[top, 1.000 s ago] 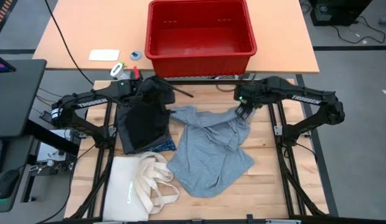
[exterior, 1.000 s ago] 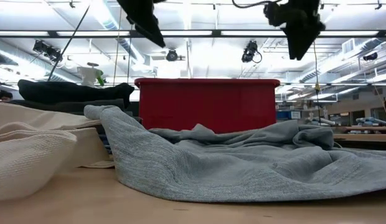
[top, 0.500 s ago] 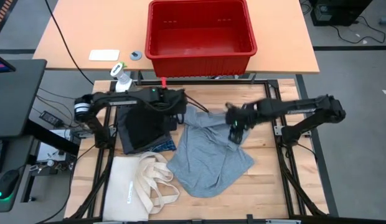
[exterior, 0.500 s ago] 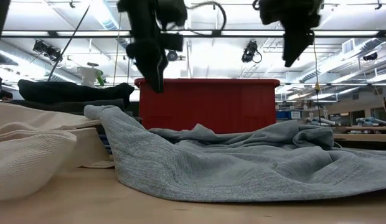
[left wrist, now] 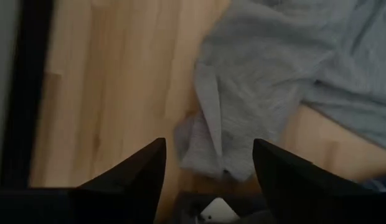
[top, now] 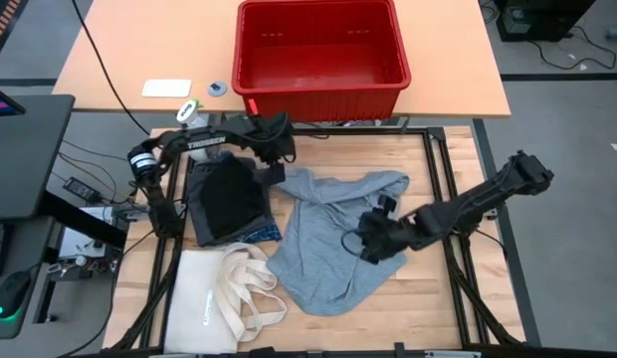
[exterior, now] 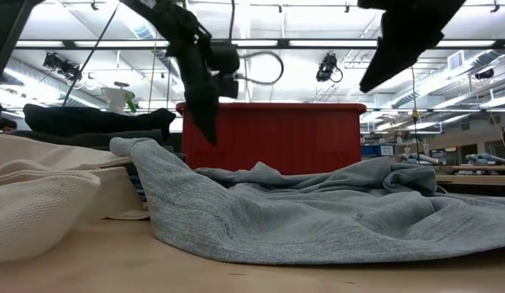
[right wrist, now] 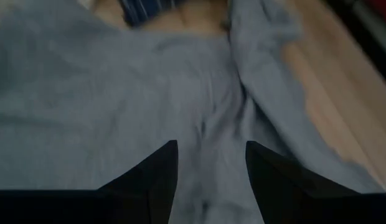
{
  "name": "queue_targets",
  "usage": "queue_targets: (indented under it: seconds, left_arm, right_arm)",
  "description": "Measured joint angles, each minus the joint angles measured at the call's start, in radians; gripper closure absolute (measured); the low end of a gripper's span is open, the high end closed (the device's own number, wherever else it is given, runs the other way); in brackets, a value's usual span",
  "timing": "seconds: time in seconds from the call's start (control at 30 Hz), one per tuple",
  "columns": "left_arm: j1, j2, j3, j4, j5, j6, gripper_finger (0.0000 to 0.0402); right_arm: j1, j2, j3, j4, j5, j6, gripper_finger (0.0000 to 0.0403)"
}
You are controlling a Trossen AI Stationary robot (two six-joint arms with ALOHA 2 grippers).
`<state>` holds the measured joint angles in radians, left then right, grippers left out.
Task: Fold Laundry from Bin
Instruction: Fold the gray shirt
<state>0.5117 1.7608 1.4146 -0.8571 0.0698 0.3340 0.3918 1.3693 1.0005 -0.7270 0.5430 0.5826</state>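
Above the table, the high view shows the red bin (top: 320, 50) standing at the far edge, apart from the garments. A light grey shirt (top: 333, 239) lies spread across the wooden table (top: 428, 288). A black piece (top: 227, 199) rests to its left, with a blue plaid shirt (top: 261, 233) showing under its near edge. A cream tote bag (top: 224, 293) lies in front of the black piece. The left gripper (top: 274, 164) is positioned over the shirt's far left corner. The right gripper (top: 371, 239) is positioned above the middle of the shirt.

Low view: the grey shirt (exterior: 318, 220) lies rumpled before the bin (exterior: 273, 137). Both arms enter from above; neither gripper contacts the cloth.

Left wrist view: the left gripper (left wrist: 208, 165) has its fingers (left wrist: 140, 171) set well apart, nothing between them, with a shirt corner (left wrist: 243, 112) below.

Right wrist view: the right gripper (right wrist: 210, 162) has its fingers (right wrist: 159, 174) parted and empty above the grey shirt (right wrist: 118, 112).
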Motion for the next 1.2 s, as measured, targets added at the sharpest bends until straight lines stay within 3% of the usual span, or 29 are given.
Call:
queue_targets:
  seconds: [0.23, 0.37, 0.53, 0.63, 0.83, 1.03, 1.2]
  left_arm:
    - [0.007, 0.125, 0.000, -0.013, 0.001, 0.000, 0.0180]
    - [0.007, 0.173, -0.001, -0.033, -0.039, 0.015, 0.0188]
    - [0.013, 0.194, -0.001, -0.017, -0.121, 0.027, 0.0196]
    - [0.013, 0.200, -0.001, -0.005, -0.131, 0.047, 0.0223]
    - [-0.028, 0.195, -0.001, 0.011, -0.129, 0.142, 0.0382]
    - [-0.037, 0.091, 0.019, 0.029, -0.155, 0.164, 0.0397]
    - [-0.006, -0.060, 0.038, 0.271, -0.179, 0.039, 0.0397]
  right_arm:
    - [0.090, 0.000, -0.146, 0.342, 0.265, -0.035, 0.0207]
    - [0.133, 0.000, -0.239, 0.520, 0.344, -0.038, 0.0207]
    - [0.150, -0.020, -0.264, 0.564, 0.351, -0.092, 0.0207]
    - [0.157, -0.024, -0.264, 0.573, 0.353, -0.092, 0.0207]
    - [0.171, -0.027, -0.264, 0.568, 0.354, -0.104, 0.0207]
    - [0.189, -0.027, -0.264, 0.546, 0.353, -0.085, 0.0207]
    - [0.181, -0.026, -0.264, 0.567, 0.314, -0.077, 0.0207]
